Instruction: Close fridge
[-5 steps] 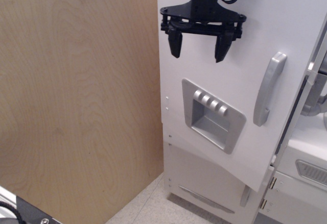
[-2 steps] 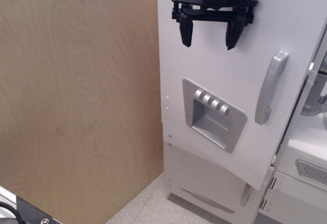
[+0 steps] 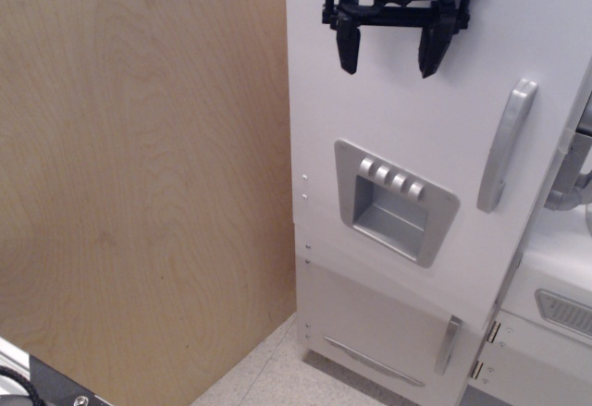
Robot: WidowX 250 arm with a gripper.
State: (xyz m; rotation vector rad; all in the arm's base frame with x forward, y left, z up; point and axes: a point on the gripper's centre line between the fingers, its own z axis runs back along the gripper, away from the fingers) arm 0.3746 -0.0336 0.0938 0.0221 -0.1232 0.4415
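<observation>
Plywood wall panel [image 3: 139, 175] fills the left; speckled floor shows below. Black gripper [image 3: 389, 55], fingers spread and empty, hangs at upper centre before the fridge [image 3: 407, 147] door, presumably placed to press the panel shut rather than grasp it. Below it sits the grey dispenser panel [image 3: 395, 201]; to the right, the vertical bar handle [image 3: 506, 145]. Door appears nearly flush. Lower door [image 3: 388, 332] and neighbouring vented unit [image 3: 555, 318] lie beyond.

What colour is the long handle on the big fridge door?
Grey, a silvery shade, on the white fridge door. The handle shows clearly in the observation image view.
</observation>
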